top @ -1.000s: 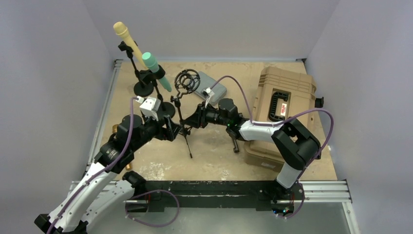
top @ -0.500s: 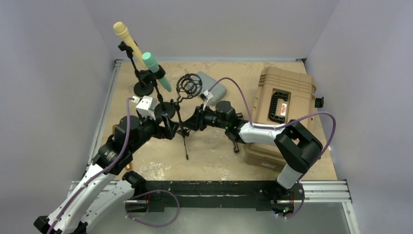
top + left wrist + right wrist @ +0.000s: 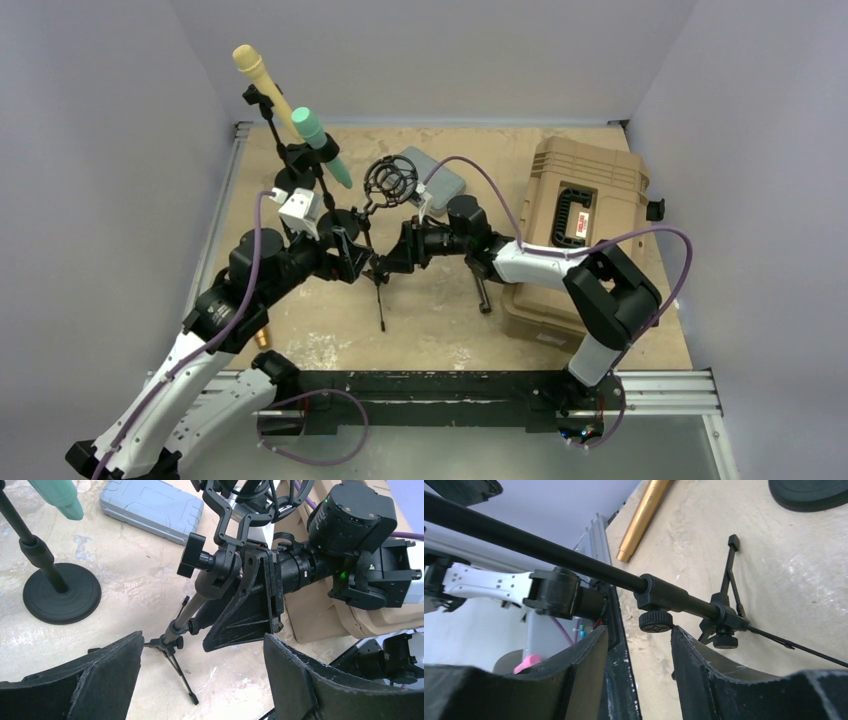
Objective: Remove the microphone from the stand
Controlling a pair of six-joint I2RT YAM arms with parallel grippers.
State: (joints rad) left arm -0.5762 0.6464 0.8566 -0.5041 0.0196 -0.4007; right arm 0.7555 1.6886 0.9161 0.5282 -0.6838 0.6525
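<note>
A yellow microphone (image 3: pixel 254 73) and a green microphone (image 3: pixel 321 142) sit in round-based stands (image 3: pixel 293 184) at the back left. A black tripod stand (image 3: pixel 377 268) with a ring shock mount (image 3: pixel 389 181) stands tilted mid-table; the ring looks empty. My left gripper (image 3: pixel 352 262) is open wide just left of its pole (image 3: pixel 186 611), touching nothing. My right gripper (image 3: pixel 393 262) is open on the pole's right side. In the right wrist view the pole (image 3: pixel 574 559) crosses just past my right gripper (image 3: pixel 639 632), and its clamp knob (image 3: pixel 655 621) touches one fingertip (image 3: pixel 680 636).
A tan hard case (image 3: pixel 585 215) fills the right side. A grey case (image 3: pixel 440 180) lies behind the shock mount. A gold cylinder (image 3: pixel 262 338) lies on the table at the left edge and also shows in the right wrist view (image 3: pixel 645 517).
The left gripper has risen slightly and the right gripper has shifted slightly toward the bases. The tripod stand has moved with them: its shock mount has come nearer and its near leg has swung left.
</note>
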